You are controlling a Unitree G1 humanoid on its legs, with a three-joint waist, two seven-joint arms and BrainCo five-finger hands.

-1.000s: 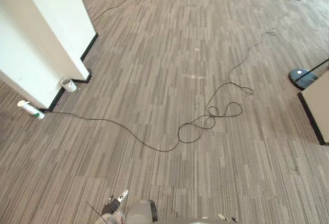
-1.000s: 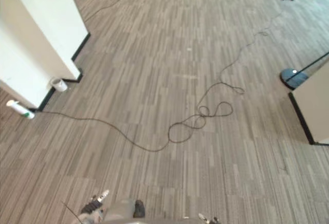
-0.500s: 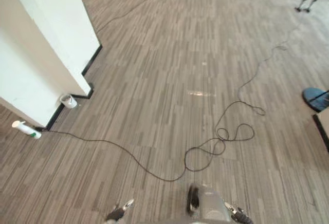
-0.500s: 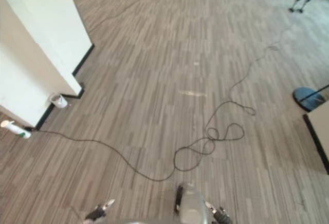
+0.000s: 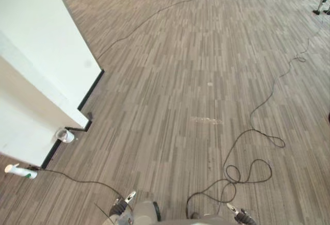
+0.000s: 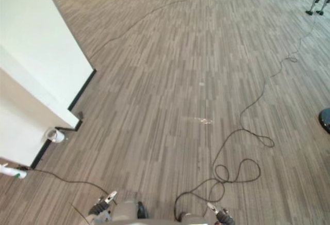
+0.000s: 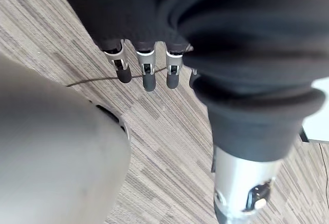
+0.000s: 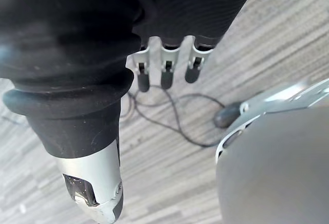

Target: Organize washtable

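No washtable or items on one are in sight; I look down on grey striped carpet. My left hand (image 7: 146, 75) hangs at my side above the carpet, fingers straight and holding nothing; its fingertips also peek in at the bottom of the left eye view (image 5: 124, 204). My right hand (image 8: 164, 72) hangs the same way, fingers relaxed and empty, and shows low in the right eye view (image 6: 219, 213).
A white wall with a black baseboard (image 5: 46, 75) juts in from the left. By its corner a small clear cup (image 5: 66, 135) and a white bottle with a green band (image 5: 19, 171) lie on the floor. A dark round base (image 6: 326, 119) sits at the right edge.
The whole picture has shifted: the camera has moved forward and up, so the wall corner, cup and bottle now sit lower and more floor shows ahead. Both hands still hang empty.
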